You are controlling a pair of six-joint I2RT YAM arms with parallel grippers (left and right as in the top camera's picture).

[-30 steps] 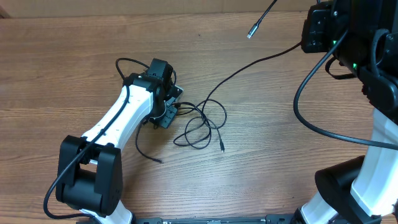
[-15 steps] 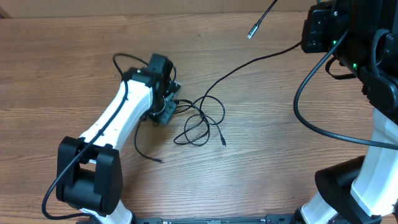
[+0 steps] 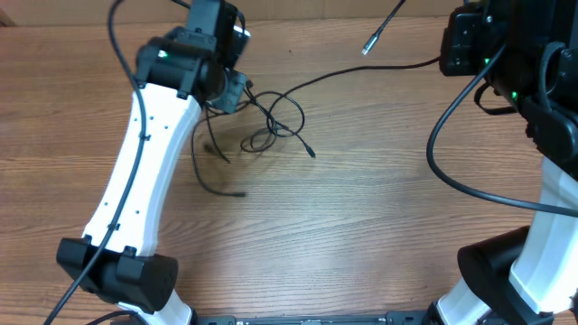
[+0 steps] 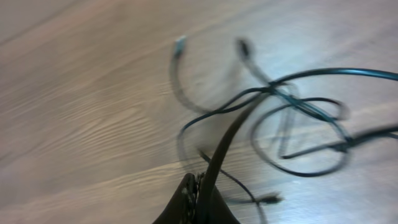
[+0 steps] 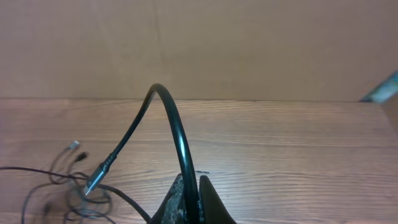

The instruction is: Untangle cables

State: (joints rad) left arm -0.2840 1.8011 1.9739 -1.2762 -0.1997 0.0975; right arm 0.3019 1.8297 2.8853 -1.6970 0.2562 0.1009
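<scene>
**Tangled black cables (image 3: 275, 126) near the far left of the worktop.**
Thin cords cross in several overlapping loops. One strand leaves the knot toward the far right edge, while loose ends trail toward the near side, one ending in a small plug (image 3: 310, 153). A separate silver-tipped end (image 3: 365, 47) hangs by the far edge.
</scene>
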